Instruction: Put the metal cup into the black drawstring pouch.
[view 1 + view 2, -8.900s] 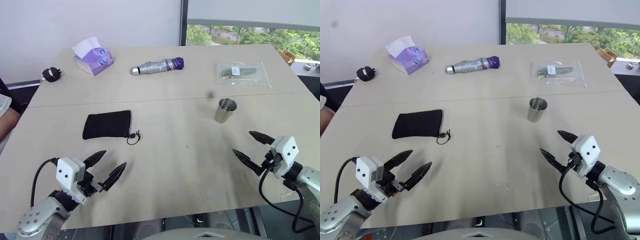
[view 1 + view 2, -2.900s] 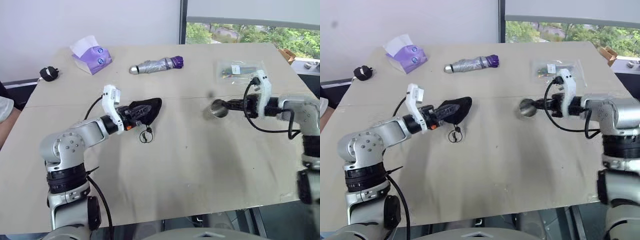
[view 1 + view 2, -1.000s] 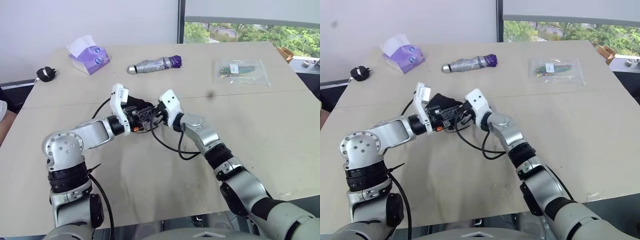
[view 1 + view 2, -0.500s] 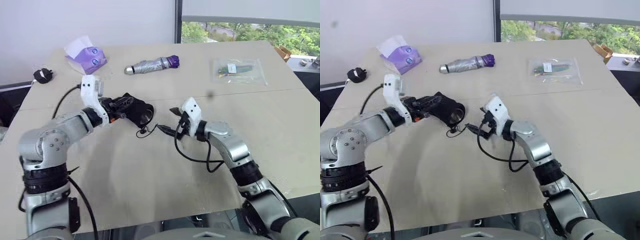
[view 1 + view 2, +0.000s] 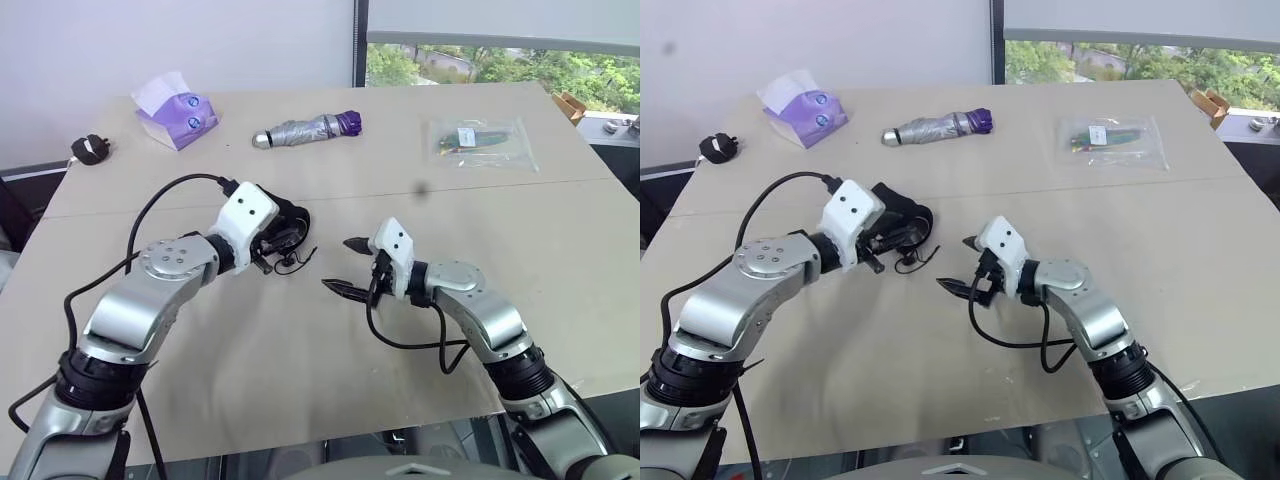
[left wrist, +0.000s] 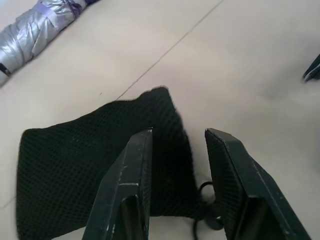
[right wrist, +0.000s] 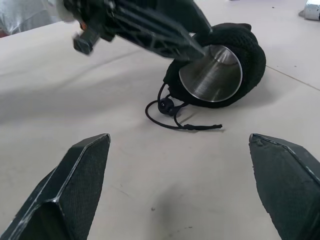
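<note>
— Where's the metal cup (image 7: 210, 74)?
— Inside the black drawstring pouch (image 7: 235, 40), centre-left of the head view.
— Grippers?
— Left gripper (image 6: 175, 150) slightly parted over the pouch; right gripper (image 5: 349, 265) spread wide, empty.

Beige table (image 5: 560, 230), white wall (image 5: 180, 40), window (image 5: 500, 60)
</note>
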`<act>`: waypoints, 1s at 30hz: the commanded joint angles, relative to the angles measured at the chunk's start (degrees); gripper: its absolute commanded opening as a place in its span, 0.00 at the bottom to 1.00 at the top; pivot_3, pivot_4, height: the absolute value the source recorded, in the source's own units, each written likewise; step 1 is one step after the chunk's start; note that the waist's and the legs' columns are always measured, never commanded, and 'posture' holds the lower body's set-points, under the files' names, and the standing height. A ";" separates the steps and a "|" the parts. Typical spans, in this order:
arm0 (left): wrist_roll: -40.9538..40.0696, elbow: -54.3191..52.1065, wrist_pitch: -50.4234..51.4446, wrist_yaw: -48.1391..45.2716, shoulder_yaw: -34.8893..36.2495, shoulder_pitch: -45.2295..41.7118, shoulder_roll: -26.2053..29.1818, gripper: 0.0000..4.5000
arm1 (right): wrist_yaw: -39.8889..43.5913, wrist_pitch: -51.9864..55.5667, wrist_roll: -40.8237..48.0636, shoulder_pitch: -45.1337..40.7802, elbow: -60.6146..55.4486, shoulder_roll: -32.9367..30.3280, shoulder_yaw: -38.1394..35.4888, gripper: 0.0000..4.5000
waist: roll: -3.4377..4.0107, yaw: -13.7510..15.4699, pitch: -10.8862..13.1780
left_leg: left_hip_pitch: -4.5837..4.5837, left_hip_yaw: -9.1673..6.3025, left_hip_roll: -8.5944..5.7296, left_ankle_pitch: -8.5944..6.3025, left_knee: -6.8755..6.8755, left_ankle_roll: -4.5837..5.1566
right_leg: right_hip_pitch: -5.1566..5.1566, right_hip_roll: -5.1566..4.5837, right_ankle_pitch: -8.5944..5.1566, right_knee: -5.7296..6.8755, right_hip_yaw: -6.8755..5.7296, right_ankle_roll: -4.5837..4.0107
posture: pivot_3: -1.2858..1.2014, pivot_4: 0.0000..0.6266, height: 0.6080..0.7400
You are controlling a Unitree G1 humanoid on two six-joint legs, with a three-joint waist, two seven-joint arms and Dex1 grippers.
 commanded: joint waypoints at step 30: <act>-7.56 11.37 14.04 -1.11 17.51 -15.13 -11.95 0.00 | -6.34 -13.82 -10.53 -21.17 44.41 22.38 3.85 1.00 | -0.11 0.22 0.04 | -0.03 -0.03 0.08 0.01 0.19 -0.02 | 0.05 -0.05 0.03 0.08 -0.02 0.05 | 0.52 0.24 1.00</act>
